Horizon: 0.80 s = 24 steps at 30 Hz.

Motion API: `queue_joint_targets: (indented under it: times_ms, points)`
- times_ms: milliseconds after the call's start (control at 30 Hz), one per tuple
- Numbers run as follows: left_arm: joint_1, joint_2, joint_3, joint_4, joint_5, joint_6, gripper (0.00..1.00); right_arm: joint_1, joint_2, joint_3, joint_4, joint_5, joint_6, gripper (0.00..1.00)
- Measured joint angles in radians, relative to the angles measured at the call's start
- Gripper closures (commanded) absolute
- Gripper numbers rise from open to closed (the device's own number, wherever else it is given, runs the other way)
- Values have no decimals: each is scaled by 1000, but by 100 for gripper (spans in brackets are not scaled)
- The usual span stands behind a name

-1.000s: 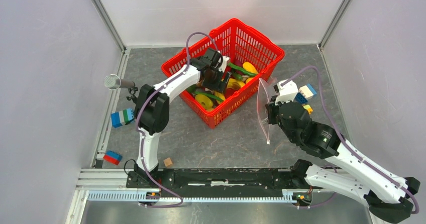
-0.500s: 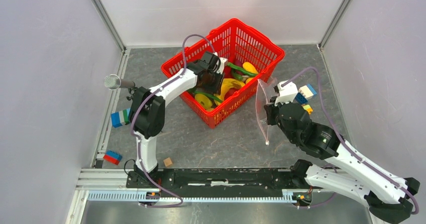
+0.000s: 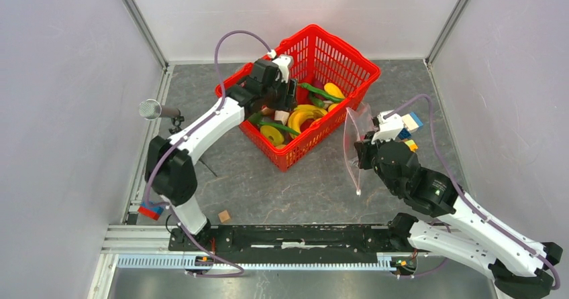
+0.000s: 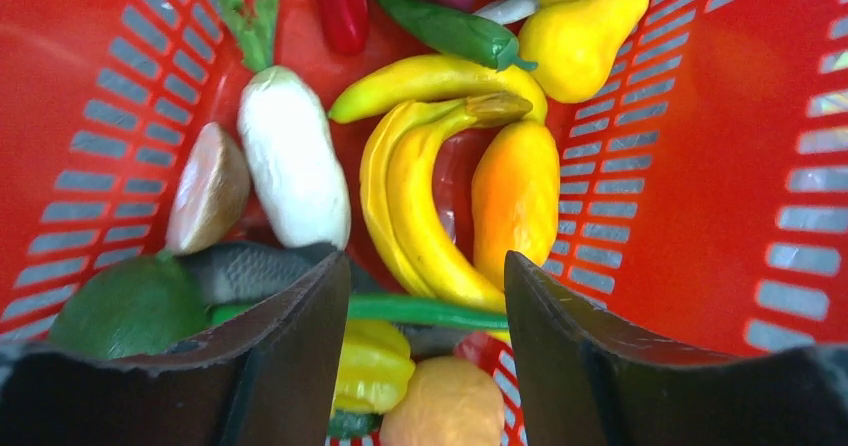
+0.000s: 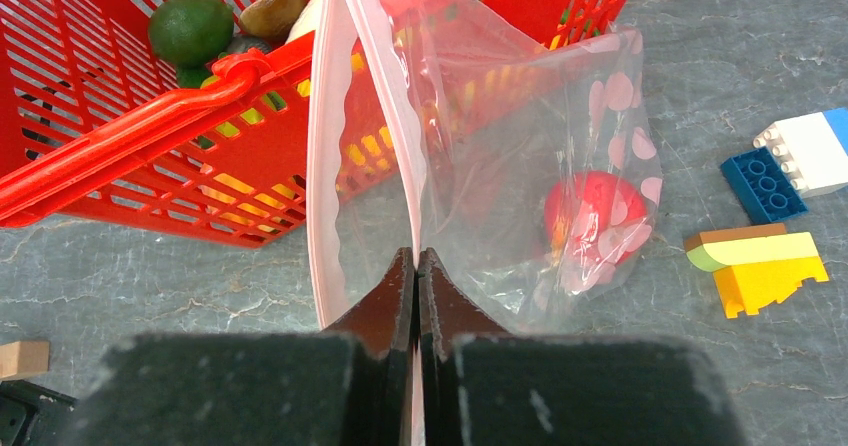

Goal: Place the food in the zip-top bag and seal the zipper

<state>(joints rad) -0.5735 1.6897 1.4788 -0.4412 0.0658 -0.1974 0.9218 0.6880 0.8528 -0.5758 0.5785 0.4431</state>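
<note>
Food (image 4: 440,196) in the basket (image 3: 342,61); zip-top bag (image 5: 560,166) just right, one fruit (image 5: 595,211) inside; bricks (image 5: 765,183) farther right.

Your two arms: white shells, black joints.
Your left arm (image 3: 213,121) and right arm (image 3: 473,213) each carry a looping lilac cable (image 3: 228,35); the fingers (image 4: 285,351) look matte black, scuffed along their edges.
</note>
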Motion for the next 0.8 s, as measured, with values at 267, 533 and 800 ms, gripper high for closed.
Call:
queue_joint_targets:
  times_ms: [267,533,800]
  points:
    - [0,232,50,33,73,-47,20,0,1,-1,0,-3,5,95]
    - [-2,314,26,46,77,-61,41,0,8,-9,6,-3,5,95]
    - [-12,309,9,82,66,-71,76,0,14,-11,8,-3,5,94]
